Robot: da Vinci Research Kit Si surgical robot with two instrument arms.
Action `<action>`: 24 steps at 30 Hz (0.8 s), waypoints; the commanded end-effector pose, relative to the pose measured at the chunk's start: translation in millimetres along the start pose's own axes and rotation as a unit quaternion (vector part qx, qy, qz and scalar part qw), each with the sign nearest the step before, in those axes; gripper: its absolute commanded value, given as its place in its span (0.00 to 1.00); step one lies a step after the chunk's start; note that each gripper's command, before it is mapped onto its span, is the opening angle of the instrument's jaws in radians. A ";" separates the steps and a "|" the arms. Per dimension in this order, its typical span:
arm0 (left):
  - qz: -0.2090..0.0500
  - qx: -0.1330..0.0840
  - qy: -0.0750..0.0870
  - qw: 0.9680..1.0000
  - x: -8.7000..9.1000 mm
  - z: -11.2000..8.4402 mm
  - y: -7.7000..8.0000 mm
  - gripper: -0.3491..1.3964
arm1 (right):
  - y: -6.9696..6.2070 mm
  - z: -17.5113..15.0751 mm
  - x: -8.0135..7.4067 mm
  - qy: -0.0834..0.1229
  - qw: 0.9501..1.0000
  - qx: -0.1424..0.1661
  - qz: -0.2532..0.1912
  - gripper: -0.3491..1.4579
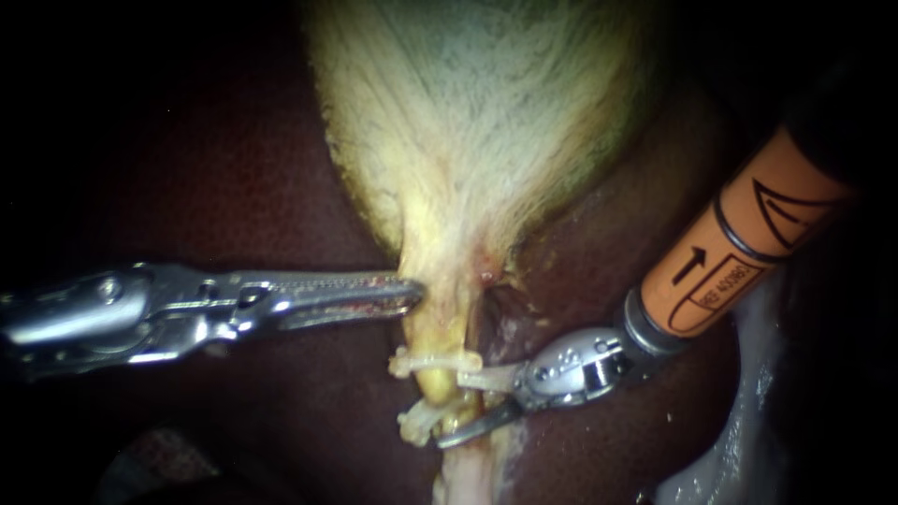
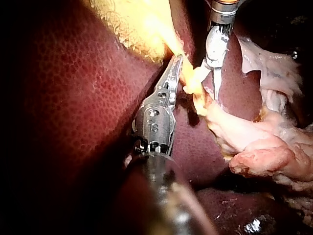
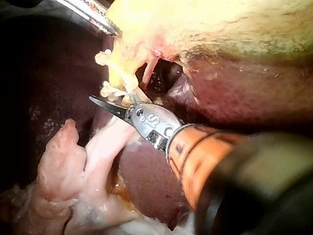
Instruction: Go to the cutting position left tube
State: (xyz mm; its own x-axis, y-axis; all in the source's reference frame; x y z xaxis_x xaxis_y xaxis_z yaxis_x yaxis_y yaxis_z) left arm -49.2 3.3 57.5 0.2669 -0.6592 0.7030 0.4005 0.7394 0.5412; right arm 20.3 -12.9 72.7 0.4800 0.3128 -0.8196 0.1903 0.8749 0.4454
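Seen through the endoscope, the left tube (image 1: 438,385) is shown as a yellow stalk below the tapered neck of the gallbladder (image 1: 477,112), flanked by dark liver (image 1: 234,168). Its long axis runs top to bottom in that view, from the neck above toward pale tissue at the lower edge. It is crossed almost at right angles by two pale clips, an upper clip (image 1: 435,360) and a lower clip (image 1: 418,421), with a short bare stretch of tube left between them.

The left instrument (image 1: 414,295) is laid nearly level from the left, its jaws drawn narrow and closed on the edge of the gallbladder's neck, just above the upper clip.

The right instrument (image 1: 449,409), orange-sleeved (image 1: 739,243) on its shaft, is brought in from the upper right. Its two blades are spread apart at the tube from the right. The upper blade is set against the bare stretch just under the upper clip, the lower blade angled past the lower clip.
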 end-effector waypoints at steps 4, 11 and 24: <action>0.001 -0.001 0.000 1.000 0.2 0.2 -0.2 0.13 | 0.7 1.5 0.3 0.006 1.000 0.002 0.008 0.97; 0.001 0.000 0.000 1.000 0.3 0.3 -0.3 0.13 | 1.4 3.0 0.3 0.013 1.000 -0.002 0.017 0.97; 0.002 -0.001 0.000 1.000 0.4 0.5 -0.4 0.13 | 1.7 3.1 0.3 0.017 1.000 0.001 0.022 0.97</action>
State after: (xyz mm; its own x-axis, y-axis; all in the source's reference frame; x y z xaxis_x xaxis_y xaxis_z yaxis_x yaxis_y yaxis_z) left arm -49.8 2.8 57.8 0.2680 -0.6567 0.7049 0.4008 0.7413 0.5383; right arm 23.5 -12.5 74.4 0.4586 0.3625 -0.8113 0.1712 0.8599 0.4810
